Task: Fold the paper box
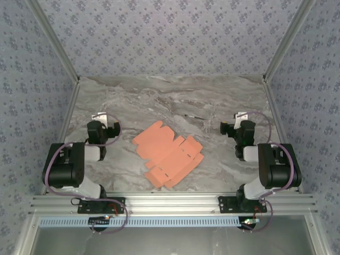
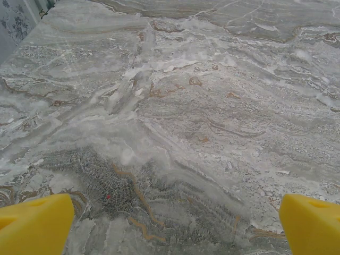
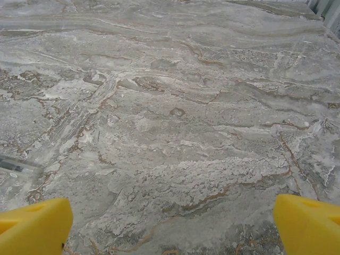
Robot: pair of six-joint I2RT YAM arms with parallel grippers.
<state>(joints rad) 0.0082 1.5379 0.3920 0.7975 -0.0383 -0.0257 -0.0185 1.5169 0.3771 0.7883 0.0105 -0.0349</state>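
The left gripper [image 1: 102, 122] sits at nine o'clock of the table's middle. Its yellow fingertips [image 2: 34, 223] are spread wide over the bare grey marble-patterned tabletop [image 1: 159, 95], probably parked clear so the card lies unobstructed. At the centre lies the paper box [image 1: 169, 154], a salmon-orange die-cut card sheet, flat and unfolded, well apart from both arms. A thin item [image 1: 194, 117], too small to identify, lies apart at its one o'clock. At three o'clock, the right gripper [image 1: 240, 121] has its jaws wide apart, holding nothing.

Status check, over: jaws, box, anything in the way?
Jaws open and empty on left gripper and right gripper. Unfolded paper box lies flat between the arms, untouched. One thin small item beyond it, not blocking.
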